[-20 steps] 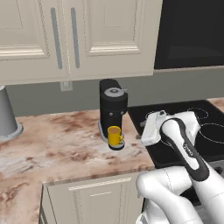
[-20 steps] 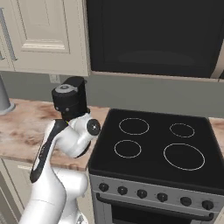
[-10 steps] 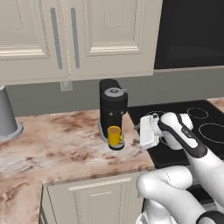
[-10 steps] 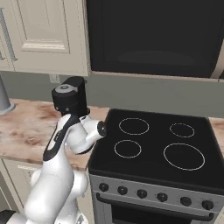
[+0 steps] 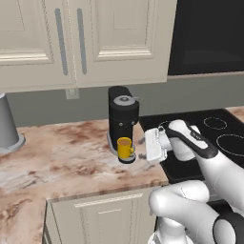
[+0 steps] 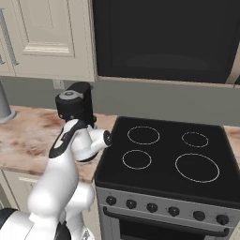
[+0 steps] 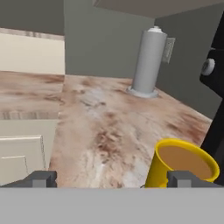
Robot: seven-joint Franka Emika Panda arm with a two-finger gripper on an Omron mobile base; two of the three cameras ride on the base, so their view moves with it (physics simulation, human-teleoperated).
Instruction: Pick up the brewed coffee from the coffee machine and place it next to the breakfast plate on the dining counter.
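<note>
- The job has hardly begun — the brewed coffee (image 5: 125, 147) sits on the round tray of the coffee machine (image 5: 123, 119), right where it was made.
- The coffee is a small yellow mug with brown drink inside. It stands upright and nothing is touching it.
- The gripper (image 5: 146, 147) is beside the mug, a little to its right in the left base view, and at about the same height.
- Its two fingers are spread wide apart and there is nothing between them.
- In the hand view, the mug (image 7: 181, 168) sits low and to the right, very near. One dark fingertip (image 7: 186, 178) is in front of the mug's rim, and the other fingertip (image 7: 40, 178) is far off to the left over the counter (image 7: 96, 127).
- So the mug is not in the middle of the fingers yet — it is off to one side.
- I think the hand has to slide over so the mug sits between both fingers, then move in and close.
- Left to do: grab the mug, lift it off the tray, carry it away, and set it down by the breakfast plate on the dining counter.
- The mug looks full, so I think tipping it could spill the coffee.
</note>
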